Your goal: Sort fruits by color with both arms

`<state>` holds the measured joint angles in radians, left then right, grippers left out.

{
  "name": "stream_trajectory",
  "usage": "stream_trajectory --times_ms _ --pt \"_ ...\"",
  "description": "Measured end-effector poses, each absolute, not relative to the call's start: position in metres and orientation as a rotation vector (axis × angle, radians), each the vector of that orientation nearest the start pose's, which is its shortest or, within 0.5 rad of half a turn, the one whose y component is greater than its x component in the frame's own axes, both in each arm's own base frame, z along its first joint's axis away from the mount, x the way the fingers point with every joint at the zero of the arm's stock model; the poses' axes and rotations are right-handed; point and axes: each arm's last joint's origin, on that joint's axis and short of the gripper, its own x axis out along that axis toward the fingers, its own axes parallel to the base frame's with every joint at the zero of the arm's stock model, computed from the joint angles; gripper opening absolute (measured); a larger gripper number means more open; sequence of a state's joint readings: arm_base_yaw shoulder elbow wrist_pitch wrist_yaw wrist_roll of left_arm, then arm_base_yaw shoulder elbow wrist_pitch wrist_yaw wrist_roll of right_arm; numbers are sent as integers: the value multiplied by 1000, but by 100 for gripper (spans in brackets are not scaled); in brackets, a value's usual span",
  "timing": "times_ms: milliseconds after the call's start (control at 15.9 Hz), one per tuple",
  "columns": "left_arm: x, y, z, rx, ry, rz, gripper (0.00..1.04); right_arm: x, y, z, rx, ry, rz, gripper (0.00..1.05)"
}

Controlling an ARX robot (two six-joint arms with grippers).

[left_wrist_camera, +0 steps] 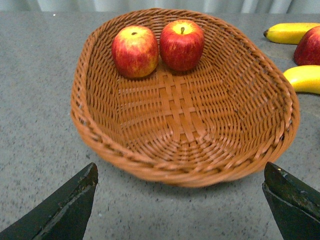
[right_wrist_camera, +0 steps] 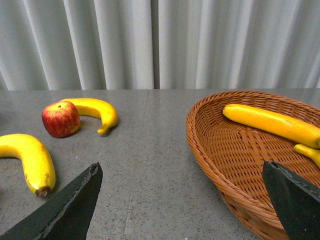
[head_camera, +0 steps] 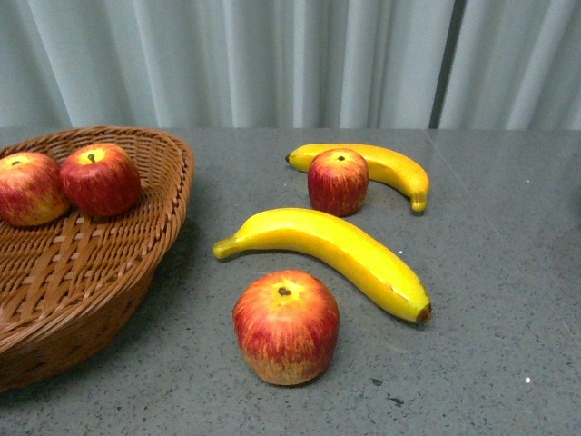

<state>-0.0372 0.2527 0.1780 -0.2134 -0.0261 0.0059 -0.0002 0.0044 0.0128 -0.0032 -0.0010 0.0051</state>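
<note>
On the grey table, one red apple (head_camera: 286,327) sits nearest me. A second apple (head_camera: 338,182) stands farther back, against a yellow banana (head_camera: 386,166). Another banana (head_camera: 331,247) lies between the two apples. A wicker basket (head_camera: 168,195) at the left holds two more apples (head_camera: 100,179) (head_camera: 29,188). Neither arm shows in the front view. My left gripper (left_wrist_camera: 180,167) is open and empty, just short of this basket's near rim (left_wrist_camera: 185,175). My right gripper (right_wrist_camera: 180,167) is open and empty beside a second basket (right_wrist_camera: 200,140) that holds two bananas (right_wrist_camera: 272,125).
A pale pleated curtain (head_camera: 290,64) hangs behind the table. In the right wrist view the far apple (right_wrist_camera: 61,119) and both loose bananas (right_wrist_camera: 95,109) (right_wrist_camera: 31,161) lie across bare table from the second basket.
</note>
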Motion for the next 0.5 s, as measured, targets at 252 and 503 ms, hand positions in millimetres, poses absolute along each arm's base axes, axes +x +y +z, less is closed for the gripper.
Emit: stream_trajectory --times_ms 252,503 --pt "134 -25 258 14 34 -168 98 97 0 167 6 -4 0 98" --pt "212 -81 267 86 97 -371 98 97 0 167 6 -4 0 98"
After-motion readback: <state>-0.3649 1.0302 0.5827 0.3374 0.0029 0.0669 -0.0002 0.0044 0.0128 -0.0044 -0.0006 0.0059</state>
